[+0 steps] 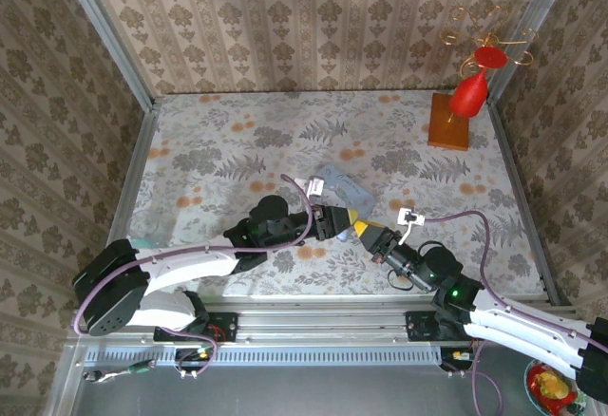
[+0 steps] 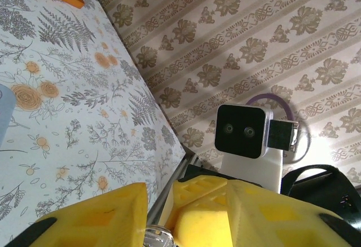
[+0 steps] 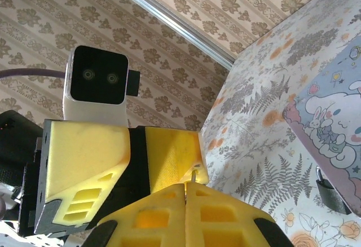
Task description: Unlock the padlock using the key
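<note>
Both grippers meet tip to tip near the table's front middle. My left gripper (image 1: 334, 219) is closed on a small yellow block, the padlock (image 3: 139, 162), which shows between its yellow fingers (image 3: 84, 162). A silvery part of the padlock (image 2: 155, 237) peeks out low between those fingers. My right gripper (image 1: 365, 233) is shut (image 3: 185, 188), and a thin metal key (image 3: 193, 175) sticks out from between its tips. The key's tip reaches the padlock. Whether it sits in the lock is hidden.
A pale blue tin (image 1: 342, 188) with a cartoon lid (image 3: 330, 111) lies just behind the grippers, with a small dark piece (image 3: 333, 196) at its edge. An orange wooden stand (image 1: 449, 122) carrying a red ornament (image 1: 472, 93) stands at the back right. Patterned walls enclose the table.
</note>
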`<state>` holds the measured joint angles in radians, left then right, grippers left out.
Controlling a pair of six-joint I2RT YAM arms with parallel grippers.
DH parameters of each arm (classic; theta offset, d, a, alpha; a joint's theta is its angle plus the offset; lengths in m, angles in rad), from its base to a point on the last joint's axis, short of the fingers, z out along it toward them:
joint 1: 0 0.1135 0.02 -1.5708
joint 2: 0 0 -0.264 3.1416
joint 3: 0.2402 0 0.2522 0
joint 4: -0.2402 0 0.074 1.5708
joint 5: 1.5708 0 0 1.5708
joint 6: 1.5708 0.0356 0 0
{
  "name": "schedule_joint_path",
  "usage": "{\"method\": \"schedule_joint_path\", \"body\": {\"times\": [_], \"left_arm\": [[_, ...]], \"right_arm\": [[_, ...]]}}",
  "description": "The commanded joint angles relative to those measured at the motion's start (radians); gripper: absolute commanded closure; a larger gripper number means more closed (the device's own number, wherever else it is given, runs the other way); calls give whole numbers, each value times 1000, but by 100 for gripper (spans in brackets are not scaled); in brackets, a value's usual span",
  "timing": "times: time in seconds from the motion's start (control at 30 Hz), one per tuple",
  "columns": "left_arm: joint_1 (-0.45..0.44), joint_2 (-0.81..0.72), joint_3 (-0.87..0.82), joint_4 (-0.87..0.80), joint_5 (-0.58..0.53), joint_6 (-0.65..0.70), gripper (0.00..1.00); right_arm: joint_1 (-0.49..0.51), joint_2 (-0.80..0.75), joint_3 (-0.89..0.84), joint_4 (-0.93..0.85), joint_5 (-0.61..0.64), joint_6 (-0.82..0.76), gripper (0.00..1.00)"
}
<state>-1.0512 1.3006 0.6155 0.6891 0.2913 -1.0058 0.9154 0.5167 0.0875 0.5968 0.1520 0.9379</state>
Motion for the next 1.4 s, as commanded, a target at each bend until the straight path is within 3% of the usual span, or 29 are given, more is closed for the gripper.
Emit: {"method": "schedule_joint_path", "body": {"times": [0.0, 0.27, 0.83, 1.37], "left_arm": [[20, -31, -31, 8, -26, -25, 55], [35, -67, -39, 1, -44, -25, 50], [23, 0, -24, -5, -29, -46, 48], [20, 27, 4, 21, 22, -63, 89]], "right_arm": [[8, -15, 12, 22, 29, -10, 100], [8, 10, 24, 13, 17, -7, 100], [10, 68, 44, 91, -5, -5, 100], [10, 89, 47, 93, 38, -7, 100]]}}
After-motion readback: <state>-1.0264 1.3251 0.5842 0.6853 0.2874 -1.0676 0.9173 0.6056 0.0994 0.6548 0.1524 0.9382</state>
